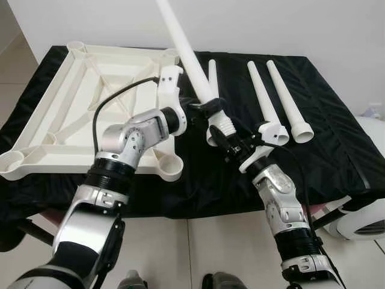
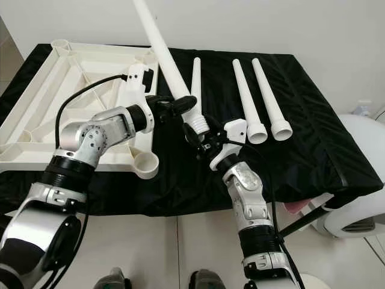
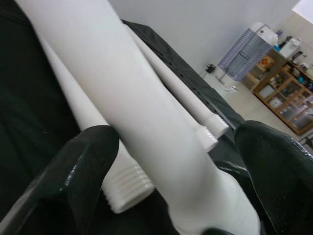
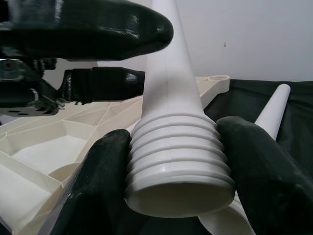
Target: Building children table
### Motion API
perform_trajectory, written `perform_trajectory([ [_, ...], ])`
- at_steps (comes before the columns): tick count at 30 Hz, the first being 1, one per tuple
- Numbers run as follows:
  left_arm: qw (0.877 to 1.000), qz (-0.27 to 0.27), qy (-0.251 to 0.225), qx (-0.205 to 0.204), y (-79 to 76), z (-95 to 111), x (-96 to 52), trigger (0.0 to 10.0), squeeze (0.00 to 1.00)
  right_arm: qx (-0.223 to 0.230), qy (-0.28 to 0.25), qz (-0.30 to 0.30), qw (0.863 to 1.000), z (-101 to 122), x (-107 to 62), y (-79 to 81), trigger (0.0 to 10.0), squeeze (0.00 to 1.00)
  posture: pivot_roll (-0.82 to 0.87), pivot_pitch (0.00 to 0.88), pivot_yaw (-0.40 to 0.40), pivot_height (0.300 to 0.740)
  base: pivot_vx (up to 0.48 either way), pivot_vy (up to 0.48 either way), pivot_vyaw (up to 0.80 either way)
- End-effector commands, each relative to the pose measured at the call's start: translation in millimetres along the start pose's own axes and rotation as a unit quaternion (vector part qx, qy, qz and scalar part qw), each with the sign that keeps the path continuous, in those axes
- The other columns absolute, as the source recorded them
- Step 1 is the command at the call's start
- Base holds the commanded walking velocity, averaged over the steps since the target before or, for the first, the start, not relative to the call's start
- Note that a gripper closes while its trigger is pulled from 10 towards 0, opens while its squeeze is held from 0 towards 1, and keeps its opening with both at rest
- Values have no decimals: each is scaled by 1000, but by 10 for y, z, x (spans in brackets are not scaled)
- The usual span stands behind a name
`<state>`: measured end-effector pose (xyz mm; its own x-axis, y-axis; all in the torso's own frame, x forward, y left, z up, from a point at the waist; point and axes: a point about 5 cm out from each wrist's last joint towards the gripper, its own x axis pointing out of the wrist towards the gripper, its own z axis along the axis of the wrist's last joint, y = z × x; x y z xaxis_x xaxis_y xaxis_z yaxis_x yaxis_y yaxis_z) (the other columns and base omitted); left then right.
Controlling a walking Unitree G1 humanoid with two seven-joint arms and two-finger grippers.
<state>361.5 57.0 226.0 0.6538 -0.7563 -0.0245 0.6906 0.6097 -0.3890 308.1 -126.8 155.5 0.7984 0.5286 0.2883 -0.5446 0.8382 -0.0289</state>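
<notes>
Together on One Leg: Both Grippers Hold a Raised Table Leg

Right at the middle of the black-covered table (image 1: 337, 144), a white table leg (image 1: 186, 54) is lifted off the cloth. Its long axis slants: the narrow end rises up and away toward the wall and slightly to the robot's left, while the threaded, wider end (image 4: 178, 166) points down and back toward the robot. The left gripper (image 1: 207, 108) reaches in from the left with its forearm bent across the front corner of the upturned white tabletop (image 1: 72, 114), and its two fingers sit either side of the leg's shaft just above the threads, closed against it. The right gripper (image 1: 225, 139) comes up from below at a steep angle, forearm rising from the table's near edge, and its fingers clamp the ribbed threaded collar.

Beneath the raised leg lies another leg (image 1: 213, 78) flat on the cloth, just beside the tabletop's right edge. Two more legs (image 1: 281, 99) lie side by side farther right, threaded ends toward the robot, narrow ends toward the wall. Bare black cloth stretches between these and the table's right edge, and a strip lies along the near edge in front of the tabletop.
</notes>
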Motion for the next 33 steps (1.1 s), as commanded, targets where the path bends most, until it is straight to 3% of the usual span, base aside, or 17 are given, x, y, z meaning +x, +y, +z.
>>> perform_trajectory([
  [1,994,-104,-5,19,-34,99,-27,10000,0,-2,-8,2,1000,34,-2,18,10000,0,-40,0,7,740,0,0,0],
  [7,996,-80,-22,16,82,257,-47,10000,0,1,-3,17,1000,23,-26,51,10000,0,-39,0,8,740,0,0,0],
  [14,996,-81,-38,4,64,433,13,10000,0,-6,17,70,997,-45,-75,186,10000,0,-39,0,10,740,0,0,0],
  [25,995,-93,-21,2,24,406,90,10000,0,-15,16,80,997,-42,-78,224,10000,0,-43,0,16,740,0,0,0],
  [33,999,-36,0,-19,116,366,162,10000,0,-22,20,98,995,-58,-95,267,10000,0,-42,0,13,740,0,0,0],
])
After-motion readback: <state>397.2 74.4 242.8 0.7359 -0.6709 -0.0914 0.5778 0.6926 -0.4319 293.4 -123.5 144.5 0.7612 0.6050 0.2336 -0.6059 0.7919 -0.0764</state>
